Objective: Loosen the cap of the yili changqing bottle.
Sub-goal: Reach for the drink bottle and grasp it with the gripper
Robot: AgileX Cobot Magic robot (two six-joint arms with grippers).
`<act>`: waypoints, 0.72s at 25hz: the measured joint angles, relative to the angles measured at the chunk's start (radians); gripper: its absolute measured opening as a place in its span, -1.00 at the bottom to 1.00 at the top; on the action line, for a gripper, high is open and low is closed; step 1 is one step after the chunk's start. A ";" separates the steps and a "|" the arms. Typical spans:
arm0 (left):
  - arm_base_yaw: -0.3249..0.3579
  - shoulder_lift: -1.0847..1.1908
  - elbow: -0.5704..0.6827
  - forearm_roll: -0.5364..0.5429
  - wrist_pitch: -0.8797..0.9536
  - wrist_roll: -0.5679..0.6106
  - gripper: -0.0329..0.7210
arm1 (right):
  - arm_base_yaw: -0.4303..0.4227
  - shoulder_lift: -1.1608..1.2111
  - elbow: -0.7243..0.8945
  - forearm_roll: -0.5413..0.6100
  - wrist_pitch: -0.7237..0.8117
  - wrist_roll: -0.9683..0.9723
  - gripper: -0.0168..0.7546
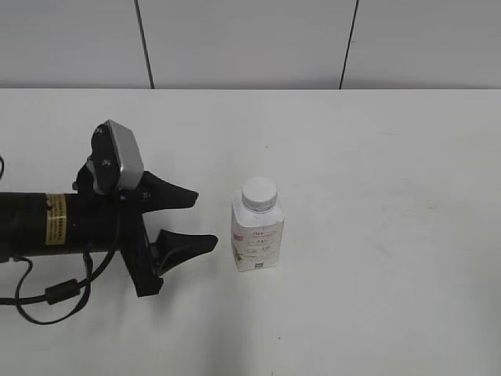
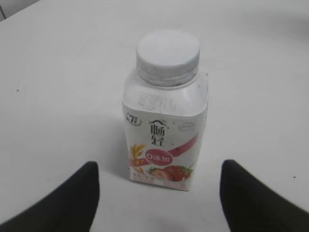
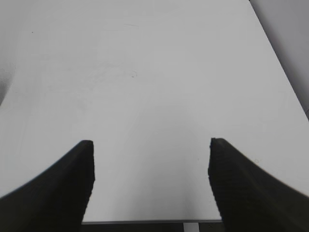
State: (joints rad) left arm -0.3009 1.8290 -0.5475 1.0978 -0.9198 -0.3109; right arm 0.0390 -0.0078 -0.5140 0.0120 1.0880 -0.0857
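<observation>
White table [image 1: 376,157], bare surface on all sides of the bottle, far edge meeting a grey panelled wall [image 1: 250,39]; in the right wrist view, table's near edge just below the fingertips and its right edge running off at a slant. Left arm [image 1: 47,223] lying low along the table from the left side, grey camera block on the wrist. Left gripper [image 1: 205,221] spread wide, holding nothing, touching nothing, fingertips pointed at the bottle and stopping just short of it. Right gripper [image 3: 150,164] likewise spread wide and empty, only bare table between its two dark fingers; not visible in the exterior view. One yili changqing bottle [image 1: 257,235], upright, near the table's middle, just right of the left fingertips; in the left wrist view centred in the gap ahead of the fingers, label with strawberry print facing the camera. One cap [image 1: 259,193], white, ribbed, seated on the neck. Count: two grippers, one bottle, one cap.
</observation>
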 joint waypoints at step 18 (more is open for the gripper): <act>-0.006 0.119 -0.146 0.097 -0.015 -0.077 0.64 | 0.000 0.000 0.000 0.000 0.000 0.000 0.54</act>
State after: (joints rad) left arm -0.3073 1.9480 -0.6939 1.1948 -0.9351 -0.3884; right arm 0.0390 -0.0078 -0.5140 0.0120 1.0880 -0.0857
